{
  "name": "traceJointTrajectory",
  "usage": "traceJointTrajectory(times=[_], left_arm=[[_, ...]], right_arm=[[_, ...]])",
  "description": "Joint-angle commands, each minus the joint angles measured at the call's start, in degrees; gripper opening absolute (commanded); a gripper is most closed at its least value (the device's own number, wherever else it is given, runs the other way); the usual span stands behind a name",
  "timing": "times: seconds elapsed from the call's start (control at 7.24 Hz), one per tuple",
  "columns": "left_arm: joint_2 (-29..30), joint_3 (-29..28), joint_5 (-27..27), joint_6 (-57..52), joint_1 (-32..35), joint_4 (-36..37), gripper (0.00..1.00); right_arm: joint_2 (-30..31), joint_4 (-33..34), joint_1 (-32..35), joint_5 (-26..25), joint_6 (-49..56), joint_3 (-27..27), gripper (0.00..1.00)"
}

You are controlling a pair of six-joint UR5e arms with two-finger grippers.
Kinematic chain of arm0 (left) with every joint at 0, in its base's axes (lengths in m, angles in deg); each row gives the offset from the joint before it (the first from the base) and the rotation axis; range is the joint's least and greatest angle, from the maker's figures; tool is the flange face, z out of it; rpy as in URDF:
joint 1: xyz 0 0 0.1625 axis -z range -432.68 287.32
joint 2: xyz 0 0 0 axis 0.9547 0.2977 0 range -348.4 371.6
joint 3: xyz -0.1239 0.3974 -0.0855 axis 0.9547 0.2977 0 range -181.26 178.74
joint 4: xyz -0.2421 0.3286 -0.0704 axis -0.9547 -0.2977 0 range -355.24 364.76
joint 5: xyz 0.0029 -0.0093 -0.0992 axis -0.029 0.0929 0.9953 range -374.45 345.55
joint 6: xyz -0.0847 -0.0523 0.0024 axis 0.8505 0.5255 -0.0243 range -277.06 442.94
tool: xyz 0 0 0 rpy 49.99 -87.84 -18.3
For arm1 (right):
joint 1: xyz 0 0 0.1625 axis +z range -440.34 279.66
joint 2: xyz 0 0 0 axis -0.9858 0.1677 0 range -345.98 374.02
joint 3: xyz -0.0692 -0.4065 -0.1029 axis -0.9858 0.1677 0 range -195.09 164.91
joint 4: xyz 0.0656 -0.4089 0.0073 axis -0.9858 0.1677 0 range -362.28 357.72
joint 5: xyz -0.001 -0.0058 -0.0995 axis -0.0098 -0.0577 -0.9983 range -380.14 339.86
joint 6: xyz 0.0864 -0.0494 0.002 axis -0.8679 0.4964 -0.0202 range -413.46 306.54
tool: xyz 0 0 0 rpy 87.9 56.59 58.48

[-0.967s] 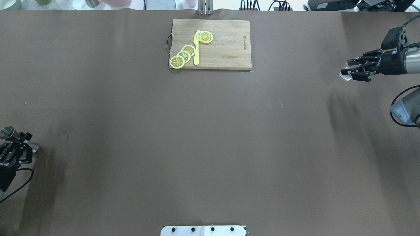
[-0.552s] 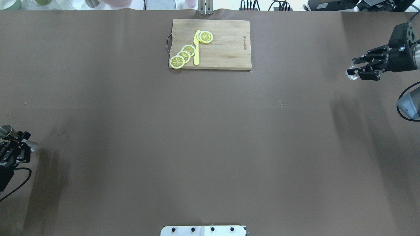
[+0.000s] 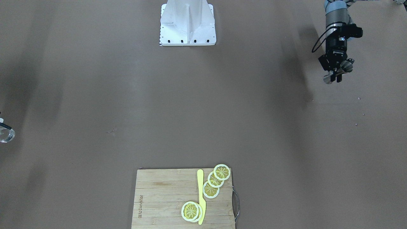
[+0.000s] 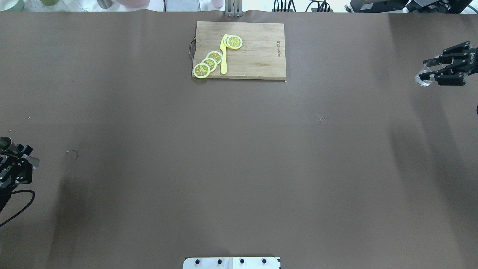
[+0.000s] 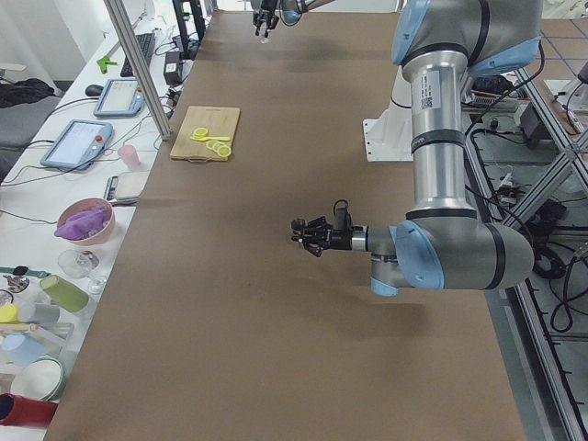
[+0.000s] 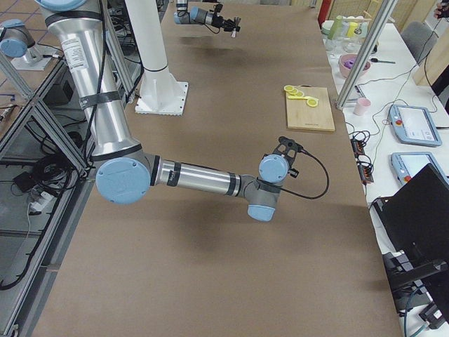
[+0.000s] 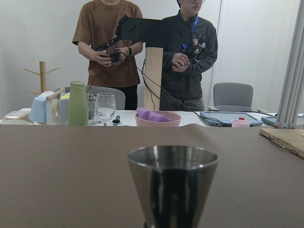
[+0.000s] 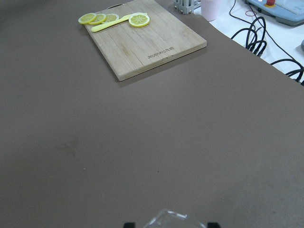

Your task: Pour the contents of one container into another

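White lettering on the body of the left gripper [image 3: 335, 75] reads ROBOTIQ; a brand word is burnt into the cutting board [image 4: 257, 52] along its short side, too small to read with certainty.

The left gripper is closed on the narrow waist of the jigger [image 3: 346, 66], held in the air over the table [image 4: 239, 168] close to its left edge; in the left wrist view the jigger's upper cone stands upright against a level table line; what is inside it cannot be seen from that side.

The right gripper [image 4: 429, 69] is at the opposite edge, toward the far side, its fingers clamped around the glass [image 4: 423, 79]; in the front-facing view only the glass shows, at the frame's border; in the right wrist view just its rim peeks up between two black fingertips [image 8: 213, 224]; whether it holds anything cannot be told.

Jigger and glass are well apart, with the whole width of bare brown table between them.

The cutting board lies at the middle of the far edge, its metal handle toward the robot's left; on it sit lemon slices [image 4: 208, 63], three overlapping in a row and more at the tip of a yellow knife [image 4: 223, 56]; the white base plate [image 4: 231, 263] sits at the near edge.

Beyond the left end stand a pink bowl [image 7: 158, 117] holding something purple, a green cup [image 7: 78, 103] and a wine glass [image 7: 105, 106].
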Motion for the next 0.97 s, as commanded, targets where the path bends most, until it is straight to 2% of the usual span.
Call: traceJointTrajectory(times=[0.0,0.28,0.41,0.55,0.69,0.83], left_arm=[[-0.08,5.15,2.43,-7.33,0.22,0.53,0.0],[0.0,8.42,2.35,-8.56,0.39,3.59,0.0],[-0.52,10.35,2.26,-10.57,0.74,5.17,0.0],[-0.52,12.28,2.26,-13.37,1.87,7.19,0.0],[-0.43,13.26,2.35,-15.4,2.58,8.08,0.0],[-0.26,14.31,2.35,-16.12,3.37,9.48,0.0]], right_arm=[[-0.34,2.18,0.53,0.21,0.14,-1.52,0.0],[-1.22,2.98,-0.35,-1.63,7.82,-2.59,0.0],[-1.31,3.16,-1.48,-1.72,8.31,-2.59,0.0],[-2.1,7.6,-2.71,-1.9,8.31,-4.5,0.0],[-2.19,14.6,-4.2,-2.07,8.75,-9.14,0.0],[-2.72,17.63,-6.22,-2.16,8.93,-11.71,0.0]])
